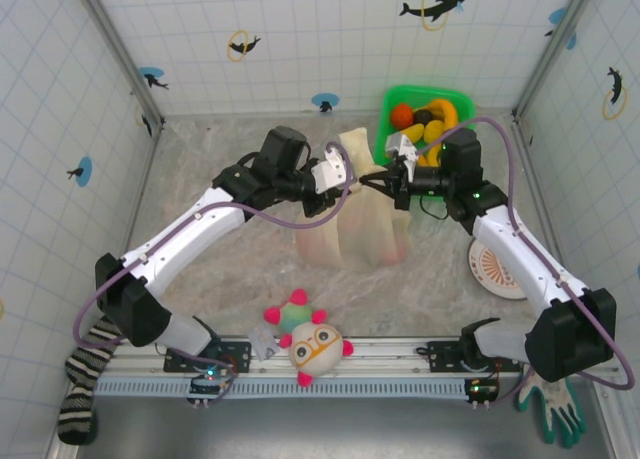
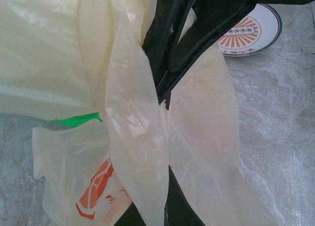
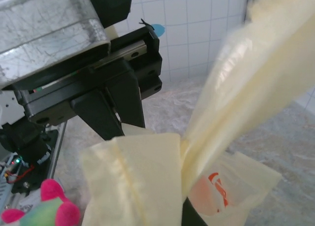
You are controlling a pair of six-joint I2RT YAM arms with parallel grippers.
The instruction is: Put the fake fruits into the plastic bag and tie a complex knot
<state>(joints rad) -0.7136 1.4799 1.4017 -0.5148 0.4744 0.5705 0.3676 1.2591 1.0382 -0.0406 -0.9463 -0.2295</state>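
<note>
Mid-worktop, the plastic bag [image 1: 352,234] stood held up, the left claw [image 2: 163,95] and right claw [image 1: 380,184] each clamped on a handle strip. No knot looked formed. Beyond, several fake fruits [image 1: 432,119] lay unbagged in the green basket [image 1: 392,104].

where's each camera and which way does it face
Top external: above and behind the bases, looking down at the table; both arms, left claw and right claw at the plastic bag.
Left wrist: faces right over the bag toward the plate; own finger below.
Right wrist: faces left at the left claw and plush ball; own finger below.
Top and left wrist share the plate.
</note>
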